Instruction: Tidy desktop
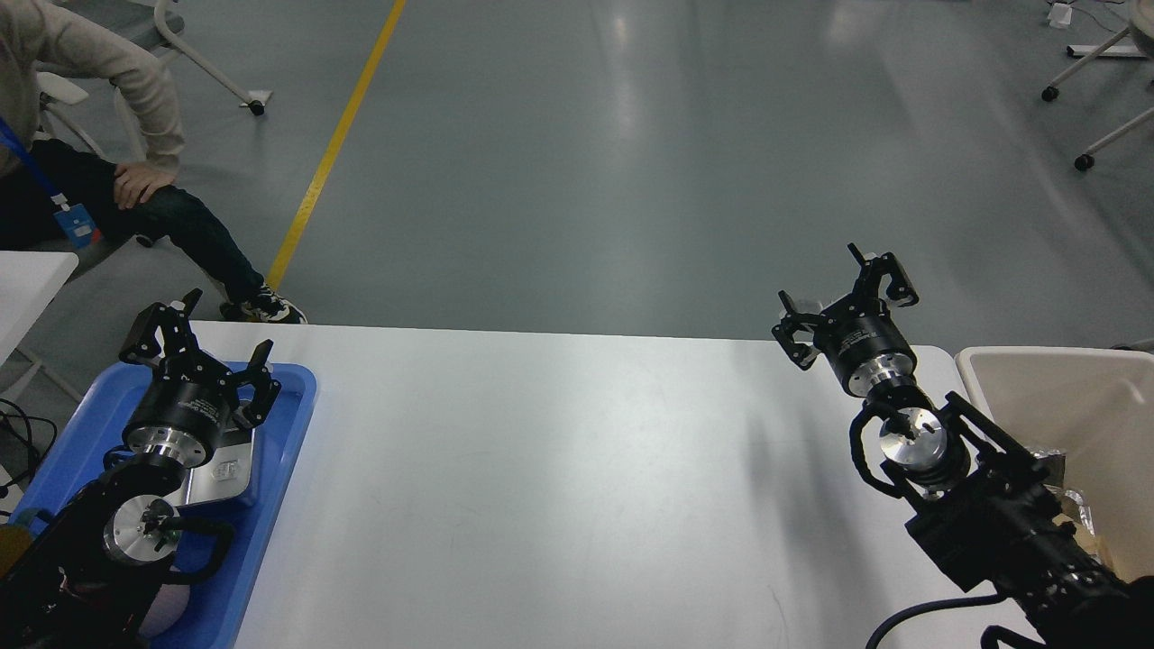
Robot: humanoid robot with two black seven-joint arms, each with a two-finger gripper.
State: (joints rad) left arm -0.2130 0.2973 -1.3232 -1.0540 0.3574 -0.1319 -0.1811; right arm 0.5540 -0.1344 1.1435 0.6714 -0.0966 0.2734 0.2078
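Observation:
The desktop (559,478) is a wide white tabletop with rounded corners, bare between the two arms. My left gripper (200,347) is open and empty, held above the far end of the blue tray (287,424) at the table's left edge. My right gripper (846,302) is open and empty, held above the table's far right corner, left of the beige bin (1037,365).
A flat metal tin (225,469) lies in the blue tray beside my left arm. The beige bin holds foil and brown paper waste (1068,505). A seated person (117,194) is beyond the table's far left corner. Wheeled chairs stand on the grey floor behind.

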